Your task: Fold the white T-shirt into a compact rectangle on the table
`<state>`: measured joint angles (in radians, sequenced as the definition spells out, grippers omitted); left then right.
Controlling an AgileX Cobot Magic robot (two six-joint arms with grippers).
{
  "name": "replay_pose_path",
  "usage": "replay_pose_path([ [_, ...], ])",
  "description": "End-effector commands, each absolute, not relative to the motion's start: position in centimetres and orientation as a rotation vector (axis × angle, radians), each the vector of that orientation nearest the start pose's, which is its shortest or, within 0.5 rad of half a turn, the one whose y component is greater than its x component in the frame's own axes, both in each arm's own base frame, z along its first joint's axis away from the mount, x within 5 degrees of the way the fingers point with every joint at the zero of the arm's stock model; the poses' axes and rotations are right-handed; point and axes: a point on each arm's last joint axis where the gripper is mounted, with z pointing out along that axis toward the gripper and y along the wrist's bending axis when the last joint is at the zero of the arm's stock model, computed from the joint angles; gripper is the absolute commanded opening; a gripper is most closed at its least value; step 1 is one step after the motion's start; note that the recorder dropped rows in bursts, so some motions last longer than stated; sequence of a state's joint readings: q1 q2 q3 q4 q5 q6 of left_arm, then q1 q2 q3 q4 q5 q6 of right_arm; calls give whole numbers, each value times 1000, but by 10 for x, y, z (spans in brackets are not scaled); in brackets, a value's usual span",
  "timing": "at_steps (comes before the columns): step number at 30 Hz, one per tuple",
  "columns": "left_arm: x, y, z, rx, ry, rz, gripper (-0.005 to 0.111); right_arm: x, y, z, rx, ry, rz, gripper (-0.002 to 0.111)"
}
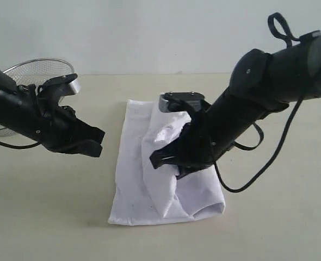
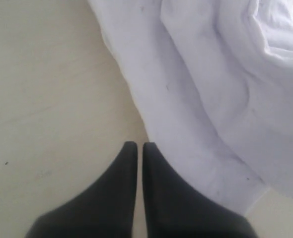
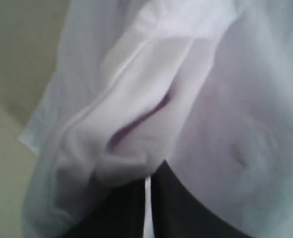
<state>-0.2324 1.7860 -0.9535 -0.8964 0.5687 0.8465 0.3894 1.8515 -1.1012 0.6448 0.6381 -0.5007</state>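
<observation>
**White T-shirt (image 1: 132, 190) pinched by right gripper (image 1: 163, 159); left gripper (image 1: 98, 143) empty**

The shirt lies partly folded in the middle of the table (image 1: 46, 217). The right jaws sit over its centre, closed on a raised fold (a white sliver shows between them in the right wrist view). The left jaws hang at the shirt's 9 o'clock, pressed together on nothing, tips just beside the cloth's edge. A mesh basket (image 1: 35, 68) stands at 10 o'clock.

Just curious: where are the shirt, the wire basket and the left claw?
white T-shirt (image 1: 133, 190): exterior view, flat lower-left part.
wire-mesh basket (image 1: 35, 69): exterior view, mesh wall.
left gripper (image 2: 140, 146): left wrist view, between its fingertips.
</observation>
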Motion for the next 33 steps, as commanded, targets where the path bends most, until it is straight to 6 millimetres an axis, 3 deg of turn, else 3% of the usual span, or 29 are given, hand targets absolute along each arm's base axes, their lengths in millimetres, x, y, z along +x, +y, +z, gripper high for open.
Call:
replay_pose_path([
  [1, 313, -111, 163, 498, 2645, -620, 5, 321, 191, 186, -657, 2624, 632, 1],
  [5, 310, -106, 168, 505, 2676, -542, 5, 323, 203, 191, -697, 2593, 642, 0],
  [14, 301, -98, 195, 488, 2614, -455, 5, 324, 206, 175, -732, 2629, 645, 0],
  [18, 299, -97, 206, 481, 2575, -452, 5, 326, 212, 156, -759, 2686, 657, 0],
  [21, 299, -98, 205, 476, 2578, -456, 5, 323, 235, 145, -873, 2682, 678, 0],
  [25, 300, -97, 206, 467, 2568, -451, 5, 316, 265, 163, -1064, 2588, 720, 0],
  [28, 300, -97, 206, 466, 2566, -449, 5, 323, 246, 183, -1081, 2663, 636, 0],
  [31, 301, -97, 206, 453, 2559, -451, 5, 343, 199, 216, -894, 2663, 388, 0],
  [33, 301, -99, 206, 420, 2559, -479, 5, 356, 172, 227, -803, 2630, 308, 0],
])
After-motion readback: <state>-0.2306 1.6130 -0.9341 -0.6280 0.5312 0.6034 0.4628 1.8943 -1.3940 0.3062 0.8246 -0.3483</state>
